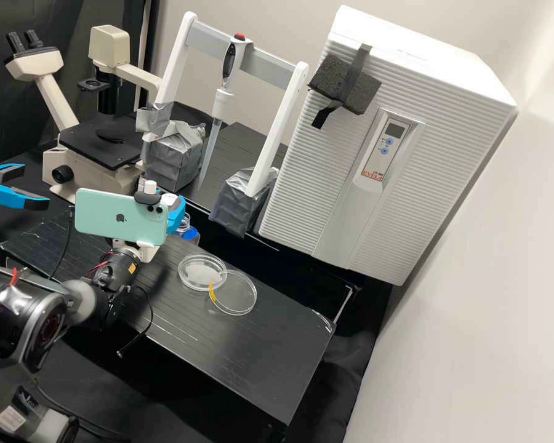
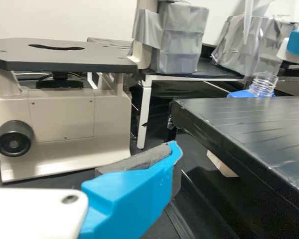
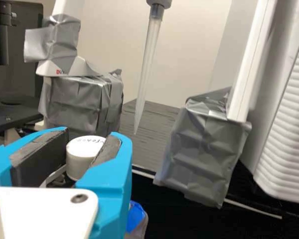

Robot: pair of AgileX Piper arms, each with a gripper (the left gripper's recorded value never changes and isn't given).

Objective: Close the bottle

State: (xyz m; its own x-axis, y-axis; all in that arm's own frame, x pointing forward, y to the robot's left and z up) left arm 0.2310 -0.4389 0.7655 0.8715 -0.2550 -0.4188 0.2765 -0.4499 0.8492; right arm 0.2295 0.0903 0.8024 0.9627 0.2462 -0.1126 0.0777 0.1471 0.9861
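Observation:
A clear bottle (image 1: 188, 230) with a blue label stands at the back edge of the raised black platform (image 1: 240, 344), and its open neck (image 2: 263, 83) shows from the left wrist. My right gripper (image 1: 166, 203) hovers just above it, shut on a small white cap (image 3: 84, 153) that sits upright between its fingers. The blue of the bottle (image 3: 135, 219) lies directly under this gripper. My left gripper (image 1: 36, 183) hangs open at the far left, in front of the microscope, holding nothing. One of its blue fingers (image 2: 139, 189) points toward the platform.
A beige microscope (image 1: 86, 147) stands behind the left gripper. A white pipette stand (image 1: 228, 55) with taped grey feet holds a pipette (image 1: 218, 111) behind the bottle. Two clear petri dishes (image 1: 218, 283) lie on the platform. A large white ribbed machine (image 1: 381, 154) fills the right.

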